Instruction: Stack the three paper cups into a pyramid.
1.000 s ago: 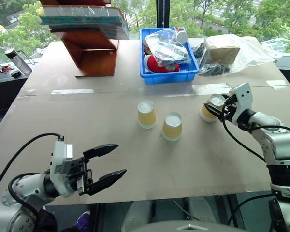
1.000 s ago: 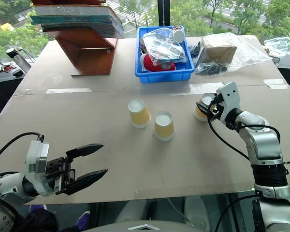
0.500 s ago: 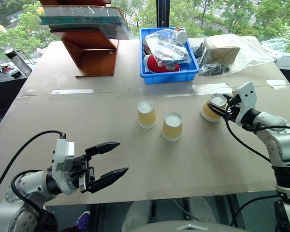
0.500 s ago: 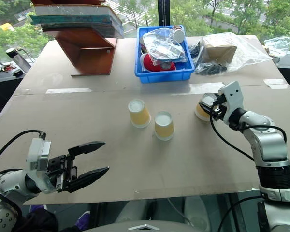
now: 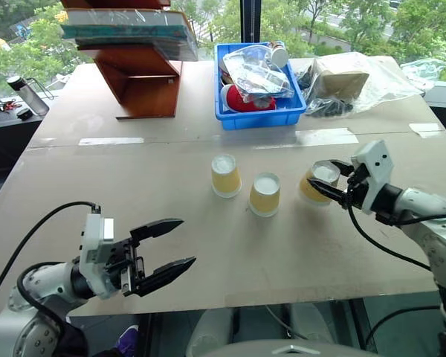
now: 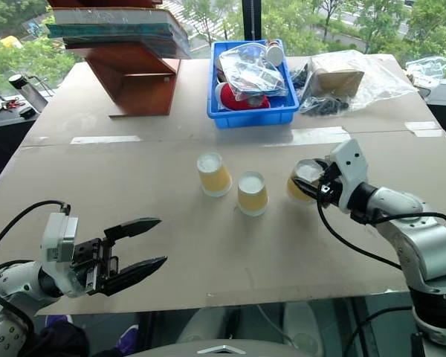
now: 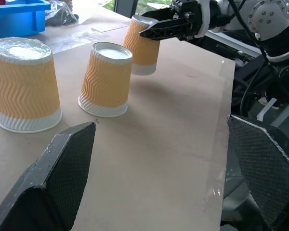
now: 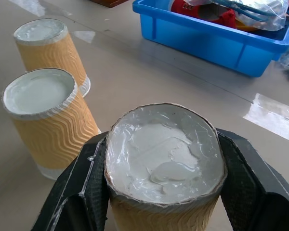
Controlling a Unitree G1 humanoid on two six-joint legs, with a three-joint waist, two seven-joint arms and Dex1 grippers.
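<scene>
Right tool (image 5: 325, 190): clenched on the third cup (image 5: 317, 183), fingers either side of its upper wall, white base up, mouth down. The cup appears tilted and lifted off the desk (image 5: 208, 245), though contact at its lower edge can't be ruled out.

From this tool, the middle cup (image 5: 264, 194) stands near at about 9 o'clock; the far cup (image 5: 225, 175) lies just beyond it, toward 10 o'clock. Both upright, inverted, close together but apparently apart.

Judgement: the carry runs leftward, to land on the desk just right of the middle cup.

Left tool (image 5: 163, 251): released, jaws wide, at 7 o'clock of the pair, well apart. Right arm is nearer.
</scene>
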